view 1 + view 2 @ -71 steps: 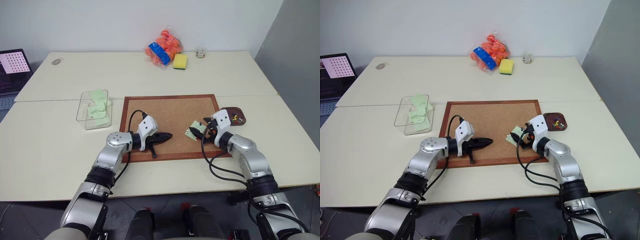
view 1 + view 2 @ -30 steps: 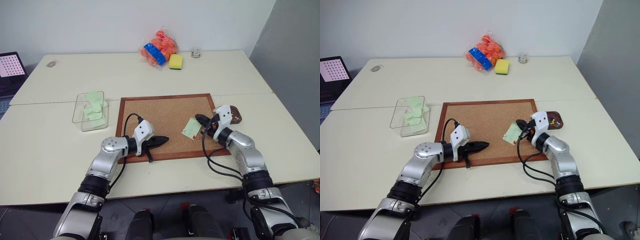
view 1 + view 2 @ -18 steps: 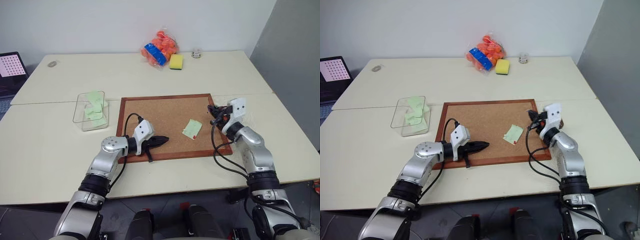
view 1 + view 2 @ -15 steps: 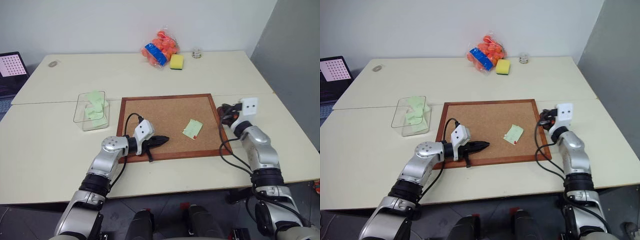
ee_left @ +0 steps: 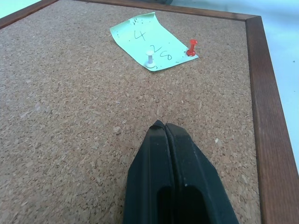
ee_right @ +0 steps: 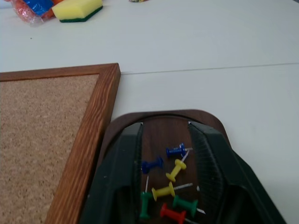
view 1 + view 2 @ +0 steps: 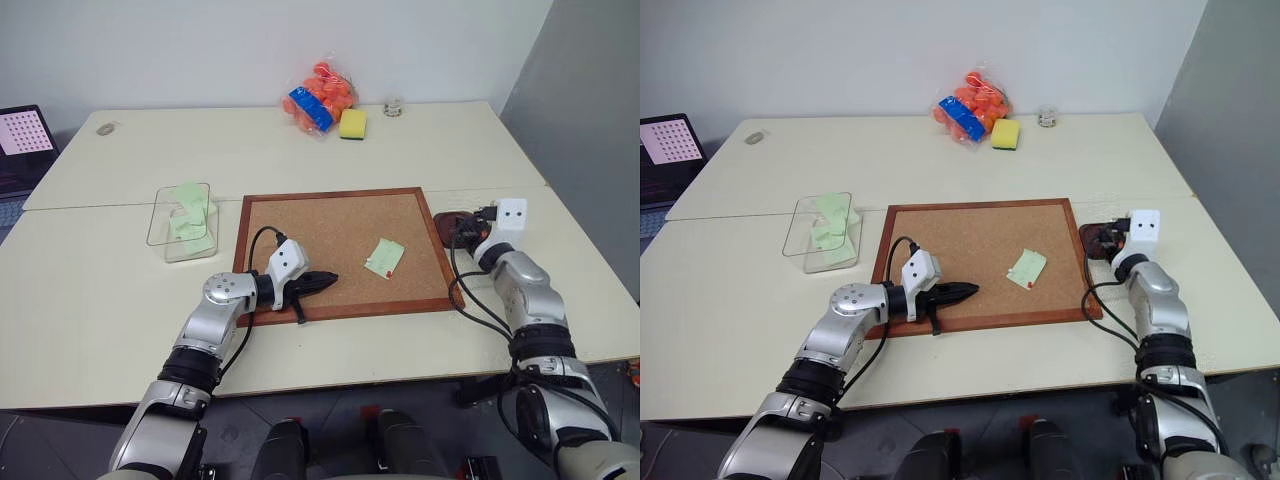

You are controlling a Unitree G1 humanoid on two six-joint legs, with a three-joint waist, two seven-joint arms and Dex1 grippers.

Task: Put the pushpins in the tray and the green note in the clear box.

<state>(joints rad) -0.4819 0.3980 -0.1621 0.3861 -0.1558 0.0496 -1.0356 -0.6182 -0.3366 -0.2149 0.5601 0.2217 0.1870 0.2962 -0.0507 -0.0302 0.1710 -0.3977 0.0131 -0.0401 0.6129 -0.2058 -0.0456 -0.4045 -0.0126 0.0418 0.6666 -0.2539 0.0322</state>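
Right claw (image 6: 164,140) open over tray (image 6: 163,120) of pushpins (image 6: 169,184)

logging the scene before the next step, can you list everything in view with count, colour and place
corkboard: 1, brown cork in a wooden frame, table centre
green note: 1, pale green, on the corkboard's right part
pushpins in the note: 2, one red, one white
tray: 1, dark reddish-brown, right of the corkboard
pushpins in the tray: several, blue, yellow, green, red
clear box: 1, transparent, left of the corkboard, green papers inside
sponge: 1, yellow, table's far edge
bag: 1, orange and blue contents, beside the sponge
left hand: shut, over the corkboard
right hand: open, over the tray
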